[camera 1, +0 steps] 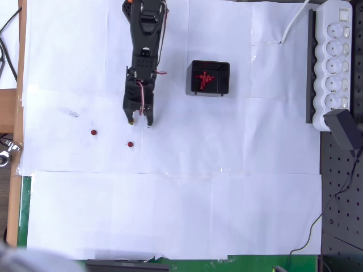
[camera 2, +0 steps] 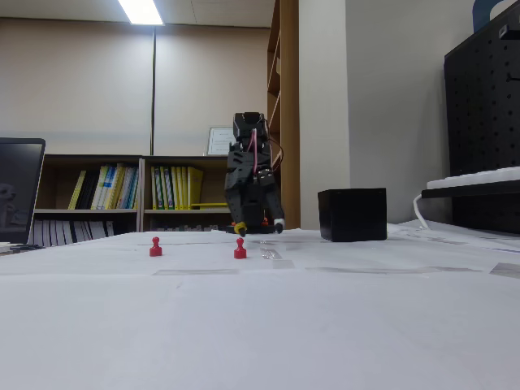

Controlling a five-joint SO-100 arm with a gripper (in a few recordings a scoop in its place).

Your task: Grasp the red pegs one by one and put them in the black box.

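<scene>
Two red pegs stand upright on the white paper: one [camera 1: 93, 132] [camera 2: 155, 247] at the left, the other [camera 1: 130, 144] [camera 2: 240, 249] closer to the arm. Several more red pegs [camera 1: 203, 79] lie inside the black box [camera 1: 209, 90] [camera 2: 352, 214], which sits to the right of the arm. My gripper [camera 1: 140, 122] [camera 2: 259, 230] points down, hovering just above the paper, a short way behind and slightly right of the nearer peg. Its fingers stand apart with nothing between them.
A white power strip [camera 1: 334, 62] lies along the right edge beside a black pegboard [camera 1: 340, 192]. The white paper [camera 1: 170, 209] covers the table, with wide free room in front of the pegs. Bookshelves [camera 2: 138, 195] stand behind the table.
</scene>
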